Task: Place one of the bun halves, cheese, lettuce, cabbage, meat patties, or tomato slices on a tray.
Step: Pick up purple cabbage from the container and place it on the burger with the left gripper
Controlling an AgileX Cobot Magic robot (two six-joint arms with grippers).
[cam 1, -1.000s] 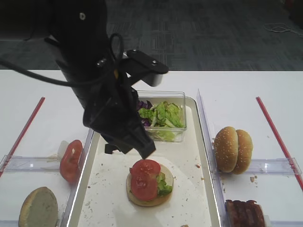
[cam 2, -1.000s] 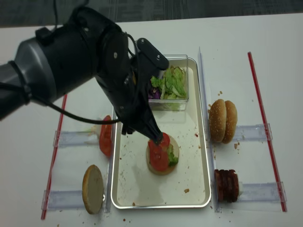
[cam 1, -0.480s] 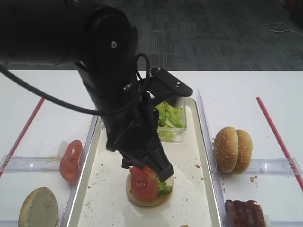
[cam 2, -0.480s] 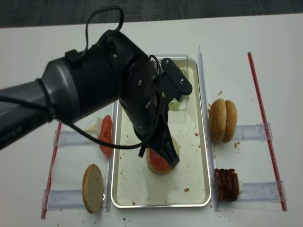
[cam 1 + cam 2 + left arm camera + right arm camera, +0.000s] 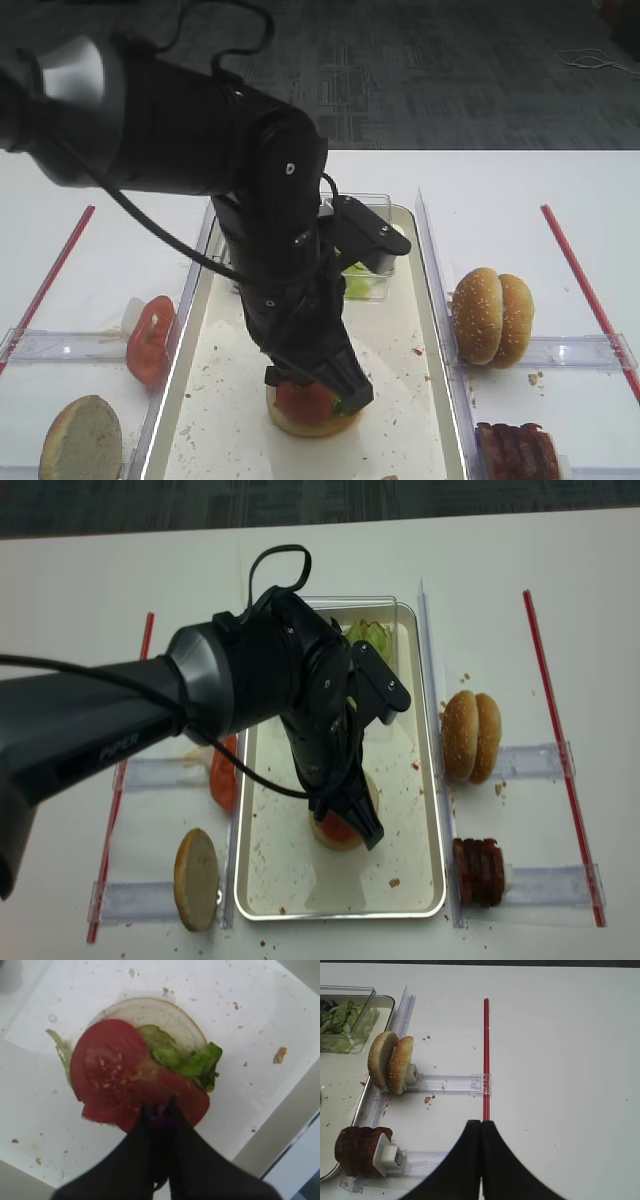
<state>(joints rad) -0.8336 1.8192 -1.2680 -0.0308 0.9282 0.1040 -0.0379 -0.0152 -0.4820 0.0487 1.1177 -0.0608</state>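
- Since a second ago your left arm has swung from over the clear salad box (image 5: 372, 262) down to the stack in the middle of the tray (image 5: 400, 420); its tip now sits right on top of the food.
- On the tray you already have a bun half (image 5: 155, 1014), pale face up, with lettuce (image 5: 192, 1062) and a tomato slice (image 5: 107, 1072) laid over it.
- The left gripper (image 5: 159, 1116) has its jaws pressed together, and in the left wrist view a small dark purple scrap shows between the tips. I judge it to be the cabbage (image 5: 160, 1119), clamped and touching the near edge of the tomato.
- So the piece has reached the stack but is not yet let go; what is left is to part the jaws and lift clear without dragging the tomato off.
- Spare tomato slices (image 5: 150, 338) stand in the left rack with a bun half (image 5: 80, 440) nearer you; more bun halves (image 5: 492, 315) and the meat patties (image 5: 518, 450) stand in the right racks.
- Your right gripper (image 5: 481, 1132) hangs over bare table on the right, jaws part open, holding nothing.
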